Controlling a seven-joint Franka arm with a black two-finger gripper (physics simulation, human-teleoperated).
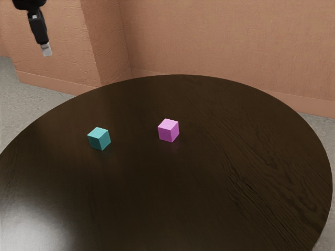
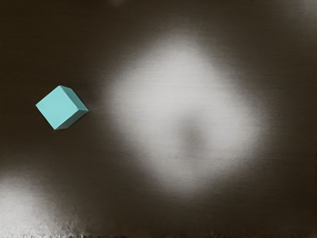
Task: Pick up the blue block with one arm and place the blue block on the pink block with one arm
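Overhead, high off the tabletop (image 1: 220,188): gripper (image 1: 45,47), open or closed impossible to tell. Could clip the angled blue block (image 1: 99,138) descending, shoving it toward the pink block (image 1: 168,130).

One blue block (image 1: 98,138), one pink block (image 1: 168,130)

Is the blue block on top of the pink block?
No, the blue block sits on the table, apart from the pink block.
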